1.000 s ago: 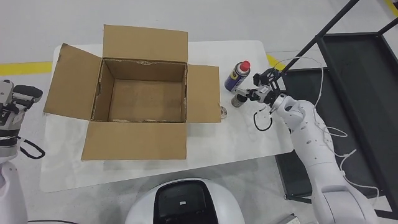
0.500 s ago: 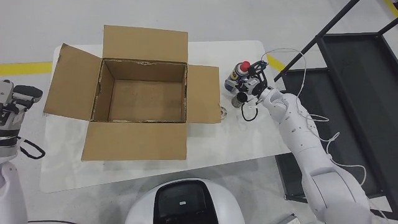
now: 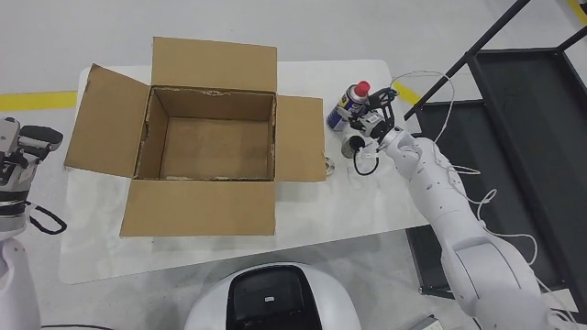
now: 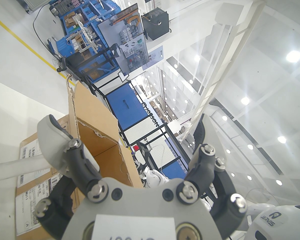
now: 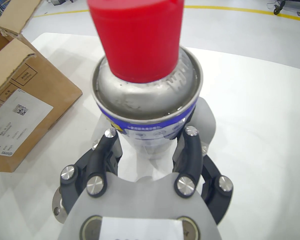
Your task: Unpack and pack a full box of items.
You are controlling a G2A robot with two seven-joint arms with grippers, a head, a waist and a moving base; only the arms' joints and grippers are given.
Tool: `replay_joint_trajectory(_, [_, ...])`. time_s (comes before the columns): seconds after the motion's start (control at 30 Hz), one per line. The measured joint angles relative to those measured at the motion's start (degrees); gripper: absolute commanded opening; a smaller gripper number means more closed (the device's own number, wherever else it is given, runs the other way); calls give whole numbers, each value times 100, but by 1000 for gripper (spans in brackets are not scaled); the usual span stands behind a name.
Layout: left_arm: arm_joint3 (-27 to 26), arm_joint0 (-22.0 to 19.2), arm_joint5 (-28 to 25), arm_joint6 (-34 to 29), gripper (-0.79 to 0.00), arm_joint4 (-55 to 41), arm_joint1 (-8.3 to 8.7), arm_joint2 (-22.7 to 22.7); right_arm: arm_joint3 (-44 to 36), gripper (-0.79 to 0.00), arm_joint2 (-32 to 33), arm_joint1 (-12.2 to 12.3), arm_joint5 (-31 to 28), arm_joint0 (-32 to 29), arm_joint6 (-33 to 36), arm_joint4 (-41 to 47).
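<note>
The box (image 3: 214,64) sits open on the bench (image 3: 367,202) with all four flaps folded out. We think this is so a gripper can go straight down into it without bumping a flap. We see nothing inside the box, so we think the packing part is only starting. The spray can (image 3: 351,105) is the thing we care about now. It is out just beside the box, past the flap on the right arm's side, with its red cap (image 5: 137,28) up. The right gripper (image 5: 152,136) is clamped on the can, with one finger on each side of the blue and silver body, low down and well under the cap. We think it holds there because the body is wide and round and gives a firm hold, while the cap could pop off. We cannot tell if the can is touching the bench or lifted a little. The left gripper (image 4: 126,128) is on the far side of the box, well apart from the can. Its fingers are spread wide and hold nothing.
</note>
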Motion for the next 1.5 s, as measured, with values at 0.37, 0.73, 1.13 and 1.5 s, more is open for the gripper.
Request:
replay_joint_trajectory(0.37, [0, 0, 0, 0, 0, 0, 0, 0, -995, -785, 350, 243, -447, -497, -549, -341])
replay_joint_trajectory(0.73, [0, 0, 0, 0, 0, 0, 0, 0, -4540, -785, 1172, 525, -248, -2431, -429, -504])
replay_joint_trajectory(1.13, [0, 0, 0, 0, 0, 0, 0, 0, -6020, -785, 1885, 619, -501, -3648, -371, 696])
replay_joint_trajectory(1.5, [0, 0, 0, 0, 0, 0, 0, 0, -6019, -785, 1877, 618, -497, -3638, -370, 656])
